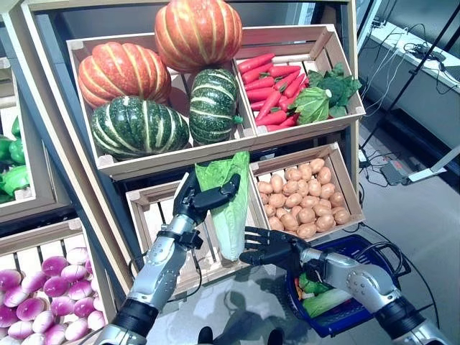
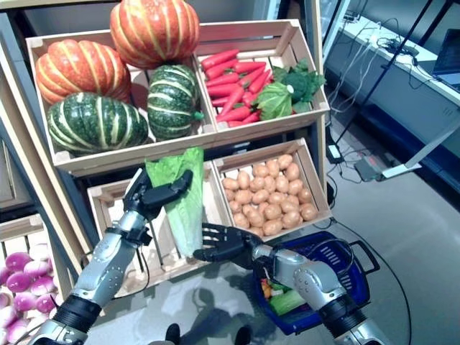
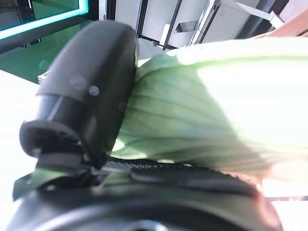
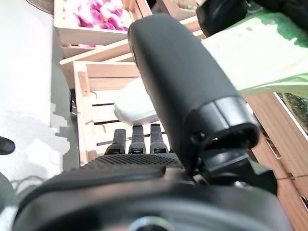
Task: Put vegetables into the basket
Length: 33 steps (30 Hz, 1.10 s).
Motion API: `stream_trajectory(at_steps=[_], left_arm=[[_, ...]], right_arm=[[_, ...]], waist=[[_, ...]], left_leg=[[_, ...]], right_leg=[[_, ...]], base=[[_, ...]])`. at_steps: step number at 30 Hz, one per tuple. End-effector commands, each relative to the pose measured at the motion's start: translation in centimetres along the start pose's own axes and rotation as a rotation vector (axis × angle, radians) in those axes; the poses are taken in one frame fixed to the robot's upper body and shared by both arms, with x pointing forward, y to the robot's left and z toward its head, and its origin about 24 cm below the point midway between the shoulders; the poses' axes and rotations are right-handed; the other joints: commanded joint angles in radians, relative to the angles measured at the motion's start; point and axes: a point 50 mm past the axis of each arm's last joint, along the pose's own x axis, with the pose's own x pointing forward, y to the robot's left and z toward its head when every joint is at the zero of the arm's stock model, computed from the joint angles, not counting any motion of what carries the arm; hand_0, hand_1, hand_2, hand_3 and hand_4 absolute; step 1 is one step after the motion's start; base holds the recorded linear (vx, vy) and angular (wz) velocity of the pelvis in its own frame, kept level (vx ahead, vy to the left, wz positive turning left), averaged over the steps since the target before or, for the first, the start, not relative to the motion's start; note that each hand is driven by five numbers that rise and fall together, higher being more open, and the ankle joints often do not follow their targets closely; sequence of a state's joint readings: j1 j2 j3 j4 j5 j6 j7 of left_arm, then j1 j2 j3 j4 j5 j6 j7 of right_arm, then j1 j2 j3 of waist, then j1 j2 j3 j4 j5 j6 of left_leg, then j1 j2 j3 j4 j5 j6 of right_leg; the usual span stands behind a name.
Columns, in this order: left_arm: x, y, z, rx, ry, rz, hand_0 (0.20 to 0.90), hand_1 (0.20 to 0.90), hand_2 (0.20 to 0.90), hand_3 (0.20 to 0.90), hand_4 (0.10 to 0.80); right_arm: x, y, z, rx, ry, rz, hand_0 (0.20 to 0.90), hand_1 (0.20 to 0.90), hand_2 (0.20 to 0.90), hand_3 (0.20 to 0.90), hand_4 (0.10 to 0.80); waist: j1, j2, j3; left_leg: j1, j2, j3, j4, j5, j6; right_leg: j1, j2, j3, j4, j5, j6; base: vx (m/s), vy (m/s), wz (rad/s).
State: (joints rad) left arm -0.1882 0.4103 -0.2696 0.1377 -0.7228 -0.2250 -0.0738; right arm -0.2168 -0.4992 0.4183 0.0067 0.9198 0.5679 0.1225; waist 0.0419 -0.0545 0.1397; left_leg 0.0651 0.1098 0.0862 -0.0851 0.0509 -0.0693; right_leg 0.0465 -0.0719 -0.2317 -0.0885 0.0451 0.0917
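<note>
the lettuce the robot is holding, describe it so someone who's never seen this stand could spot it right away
Start at the wooden produce shelf with striped pumpkins on top and a crate of potatoes lower right. Just left of the potatoes, in front of the slatted crate, the left hand grips the lettuce. It is the only long, pale green leafy head hanging upright, off the shelves.

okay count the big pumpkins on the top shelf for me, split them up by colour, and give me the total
Orange pumpkins: 2, one at the crate's left, one up top.
Dark green striped pumpkins: 2, one lying in front, one standing upright beside it.
Total: 4
</note>
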Motion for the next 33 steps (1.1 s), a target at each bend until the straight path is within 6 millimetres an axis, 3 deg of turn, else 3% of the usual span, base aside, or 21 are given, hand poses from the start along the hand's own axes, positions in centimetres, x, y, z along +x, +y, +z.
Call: stream_trajectory(at_steps=[1, 12, 17, 22, 27, 33], left_arm=[[1.2, -3.1, 0.9, -0.059, -0.098, -0.112, 0.3, 0.3, 0.3, 0.3, 0.4], [1.4, -3.2, 1.0, -0.072, -0.095, -0.057, 0.3, 0.3, 0.3, 0.3, 0.4], [1.5, -3.1, 1.2, -0.086, -0.099, -0.05, 0.3, 0.3, 0.3, 0.3, 0.4], [1.5, -2.9, 1.4, -0.092, -0.101, -0.053, 0.3, 0.3, 0.3, 0.3, 0.4], [1.4, -2.8, 1.4, -0.088, -0.092, -0.058, 0.3, 0.3, 0.3, 0.3, 0.4], [1.4, -2.6, 1.1, -0.09, -0.086, -0.055, 0.3, 0.3, 0.3, 0.3, 0.4]], right_arm=[[0.2, 4.3, 8.2, 0.039, -0.486, 0.162, 0.9, 0.9, 0.9, 0.9, 0.8], [0.1, 3.6, 9.0, -0.072, -0.567, -0.07, 0.9, 0.9, 0.9, 0.9, 0.8], [0.6, 4.8, 8.3, -0.034, -0.495, 0.043, 0.9, 0.9, 0.9, 0.9, 0.8], [1.5, 6.0, 5.9, -0.021, -0.311, 0.219, 0.9, 0.9, 0.9, 0.9, 0.8], [1.7, 5.4, 3.8, -0.032, -0.179, 0.254, 0.9, 0.9, 0.9, 0.9, 0.8], [2.0, 4.9, 2.8, -0.016, -0.123, 0.29, 0.9, 0.9, 0.9, 0.9, 0.8]], waist=[[0.003, -0.009, -0.072], [-0.002, -0.001, -0.066], [-0.002, -0.001, -0.066], [0.005, -0.006, -0.069], [0.009, -0.014, -0.075], [0.008, -0.019, -0.081]], left_leg=[[-0.03, -0.002, -0.023, -0.002, -0.024, -0.024], [-0.025, -0.003, -0.016, -0.002, -0.026, -0.017], [-0.024, -0.003, -0.016, -0.002, -0.028, -0.018], [-0.024, -0.001, -0.019, -0.002, -0.026, -0.02], [-0.024, 0.003, -0.019, -0.002, -0.024, -0.025], [-0.022, 0.007, -0.018, -0.002, -0.021, -0.026]], right_leg=[[0.014, -0.049, -0.051, 0.001, 0.017, 0.042], [0.012, -0.053, -0.039, 0.001, 0.019, 0.042], [0.01, -0.054, -0.036, 0.001, 0.02, 0.041], [0.012, -0.055, -0.037, 0.001, 0.019, 0.04], [0.013, -0.057, -0.046, 0.001, 0.021, 0.043], [0.013, -0.056, -0.044, 0.001, 0.023, 0.045]], base=[[0.0, 0.0, 0.0], [0.0, 0.0, 0.0], [0.0, 0.0, 0.0], [0.0, 0.0, 0.0], [0.0, 0.0, 0.0], [0.0, 0.0, 0.0]])
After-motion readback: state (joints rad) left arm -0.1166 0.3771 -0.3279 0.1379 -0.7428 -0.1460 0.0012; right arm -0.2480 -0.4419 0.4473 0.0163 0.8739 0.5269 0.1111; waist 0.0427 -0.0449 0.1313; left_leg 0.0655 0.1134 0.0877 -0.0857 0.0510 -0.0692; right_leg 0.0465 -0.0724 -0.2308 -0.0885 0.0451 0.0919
